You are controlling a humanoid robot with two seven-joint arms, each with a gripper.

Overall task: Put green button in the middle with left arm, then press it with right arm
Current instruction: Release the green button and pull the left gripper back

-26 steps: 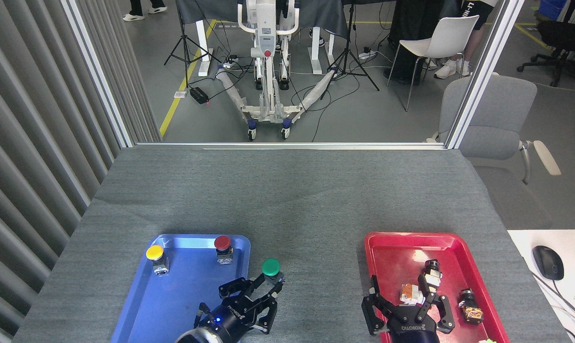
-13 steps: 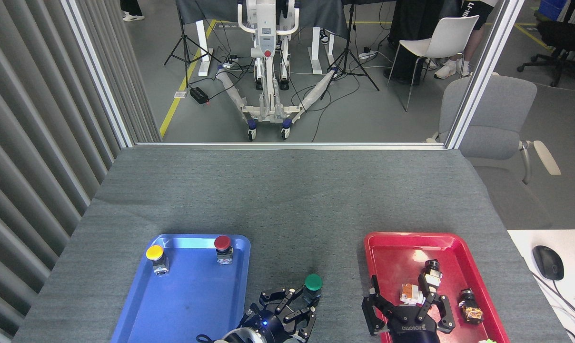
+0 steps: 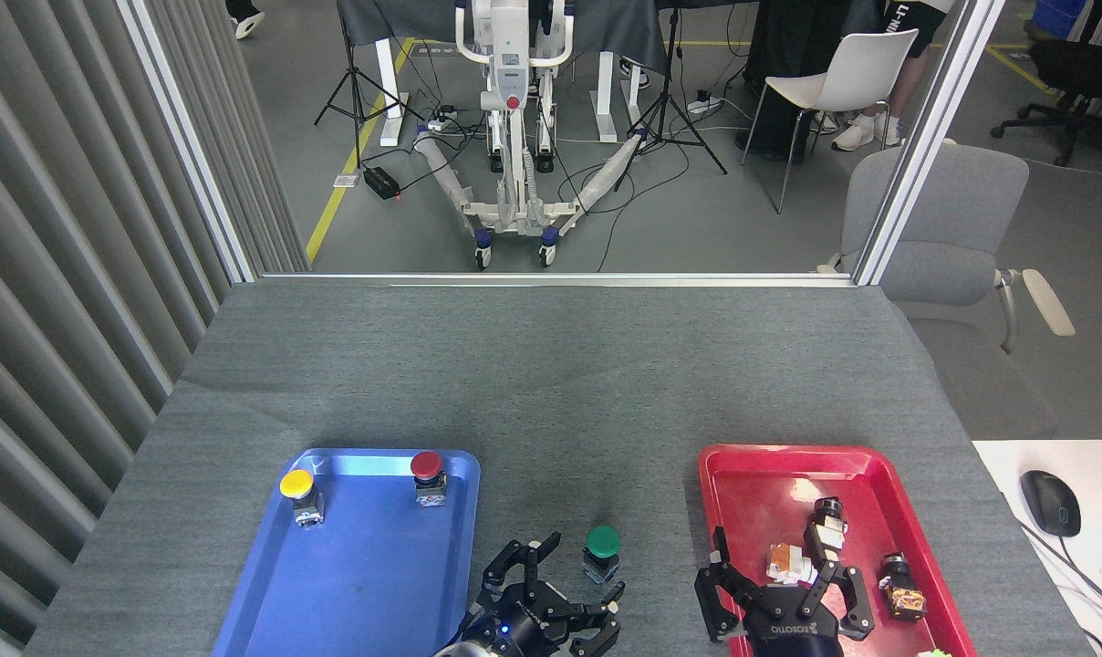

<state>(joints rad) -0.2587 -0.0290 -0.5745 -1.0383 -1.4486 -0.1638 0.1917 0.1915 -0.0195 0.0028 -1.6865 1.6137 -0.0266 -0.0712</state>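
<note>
The green button (image 3: pixel 602 544), domed cap on a square base, stands upright on grey felt (image 3: pixel 551 383) between the trays. The left gripper (image 3: pixel 556 593) gapes empty just beside it; the right gripper (image 3: pixel 779 589) spreads open, seemingly empty.

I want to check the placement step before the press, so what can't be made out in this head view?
- Green button: whether its base sits flat on the cloth; too small.
- Left gripper: wrist and arm cut off by the bottom edge.
- Right gripper: its fingers cover part of the small parts in the red tray.
</note>
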